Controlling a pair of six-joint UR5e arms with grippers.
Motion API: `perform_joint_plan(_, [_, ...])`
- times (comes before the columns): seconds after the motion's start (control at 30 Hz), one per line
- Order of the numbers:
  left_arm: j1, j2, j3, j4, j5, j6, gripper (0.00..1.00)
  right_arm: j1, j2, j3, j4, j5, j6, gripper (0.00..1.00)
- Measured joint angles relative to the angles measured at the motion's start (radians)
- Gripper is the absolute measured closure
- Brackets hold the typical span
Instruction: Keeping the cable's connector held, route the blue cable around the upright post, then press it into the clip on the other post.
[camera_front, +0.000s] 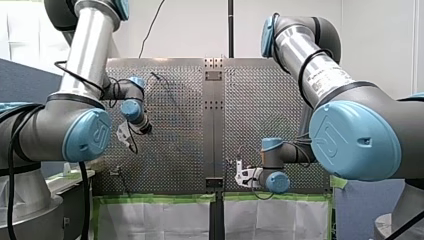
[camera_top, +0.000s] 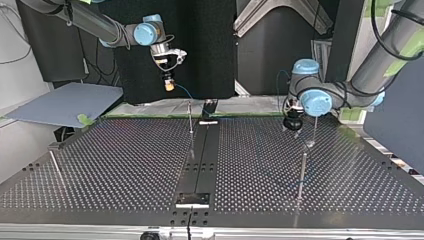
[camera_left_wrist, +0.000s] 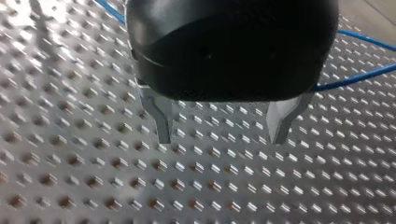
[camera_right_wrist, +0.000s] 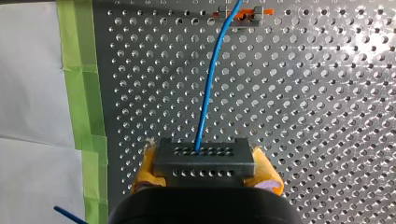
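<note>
My right gripper (camera_right_wrist: 204, 173) has its yellow pads (camera_right_wrist: 145, 169) shut on a dark grey connector (camera_right_wrist: 204, 158). The blue cable (camera_right_wrist: 211, 79) runs from the connector across the perforated table to an orange and grey clip (camera_right_wrist: 240, 14). In the top view my right gripper (camera_top: 169, 86) hangs above the table's far edge, the cable (camera_top: 184, 91) trailing down to a thin post (camera_top: 190, 117). My left gripper (camera_left_wrist: 220, 139) stands open just over the plate, nothing between its metal fingers (camera_left_wrist: 161, 122). Blue cable (camera_left_wrist: 355, 80) lies behind it. In the top view my left gripper (camera_top: 291, 125) is beside another thin post (camera_top: 315, 127).
A taller post (camera_top: 303, 172) stands nearer the top view's front, at its right. One more post (camera_top: 55, 165) leans at its left edge. Green tape (camera_right_wrist: 84, 93) lines the plate's edge beside white sheeting. A central rail (camera_top: 202, 155) divides the table.
</note>
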Motion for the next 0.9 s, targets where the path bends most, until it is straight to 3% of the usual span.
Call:
perform_joint_plan(0.37, [-0.008,-0.042,0.000,0.014,0.009,-0.020,0.00,0.002,0.000,0.000,-0.002,0.000,0.000,1.00])
perform_joint_plan(0.7, [-0.001,-0.042,0.000,0.104,0.047,-0.122,0.00,0.003,0.000,0.000,-0.003,0.000,0.000,1.00])
perform_joint_plan(0.9, [0.005,-0.042,0.000,0.161,0.041,-0.183,0.00,0.003,0.000,0.000,-0.001,0.000,-0.002,1.00])
